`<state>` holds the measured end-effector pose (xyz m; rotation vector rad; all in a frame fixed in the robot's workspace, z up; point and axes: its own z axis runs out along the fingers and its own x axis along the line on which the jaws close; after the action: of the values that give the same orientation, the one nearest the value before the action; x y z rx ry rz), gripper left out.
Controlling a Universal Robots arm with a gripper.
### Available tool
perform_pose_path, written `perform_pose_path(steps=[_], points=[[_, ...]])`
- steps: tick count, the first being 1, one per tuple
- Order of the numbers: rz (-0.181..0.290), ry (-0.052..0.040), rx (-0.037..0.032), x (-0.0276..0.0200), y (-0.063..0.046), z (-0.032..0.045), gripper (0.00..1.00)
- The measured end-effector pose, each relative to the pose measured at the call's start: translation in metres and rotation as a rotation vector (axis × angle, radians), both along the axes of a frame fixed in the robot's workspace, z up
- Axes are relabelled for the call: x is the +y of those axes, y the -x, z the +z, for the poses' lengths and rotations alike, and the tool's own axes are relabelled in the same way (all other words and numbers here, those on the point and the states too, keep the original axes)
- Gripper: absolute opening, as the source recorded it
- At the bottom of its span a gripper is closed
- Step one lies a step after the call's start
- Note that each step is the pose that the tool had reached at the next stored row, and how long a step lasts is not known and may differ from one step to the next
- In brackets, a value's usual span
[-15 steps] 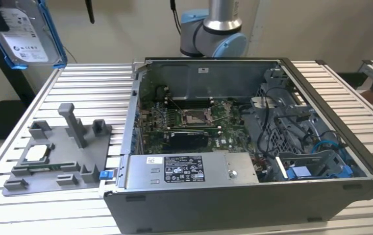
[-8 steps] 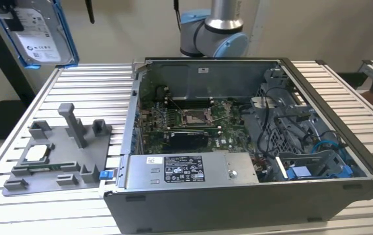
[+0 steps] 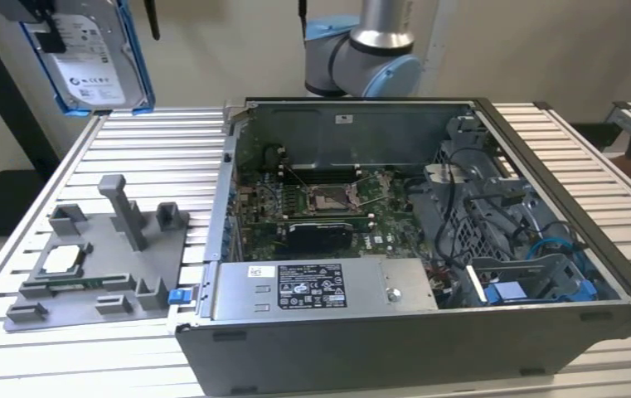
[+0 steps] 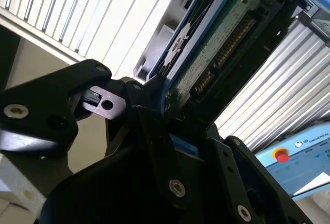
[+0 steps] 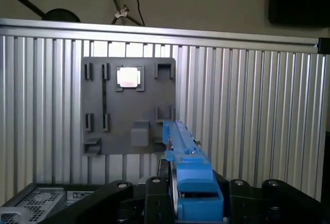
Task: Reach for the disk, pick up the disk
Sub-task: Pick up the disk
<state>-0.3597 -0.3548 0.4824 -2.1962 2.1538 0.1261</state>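
The disk [image 3: 94,62], a silver-grey drive with a white label in a bright blue bracket, hangs upright in the air above the table's far corner on the exterior view's left. My gripper [image 3: 66,18] is shut on its upper end, its body cut off by the frame edge. In the second wrist view the disk [image 4: 216,53] shows its green circuit board and blue frame, clamped between the black fingers [image 4: 149,115]. In the first wrist view the disk's blue bracket [image 5: 186,162] shows edge-on, rising out of the gripper [image 5: 195,195].
An open computer case [image 3: 614,286] stands on the slatted aluminium table [image 3: 160,141], with a long grey labelled box [image 3: 315,286] along its near side. A grey fixture plate [image 3: 94,265] beside the case carries a small silver chip [image 5: 128,77]. The arm's base [image 3: 360,50] stands behind the case.
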Motion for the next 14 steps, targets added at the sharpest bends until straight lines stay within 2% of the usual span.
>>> perform_pose_path(steps=[14], points=[[0.000,0.0001,0.0001,0.0000,-0.052,0.0000,0.00]])
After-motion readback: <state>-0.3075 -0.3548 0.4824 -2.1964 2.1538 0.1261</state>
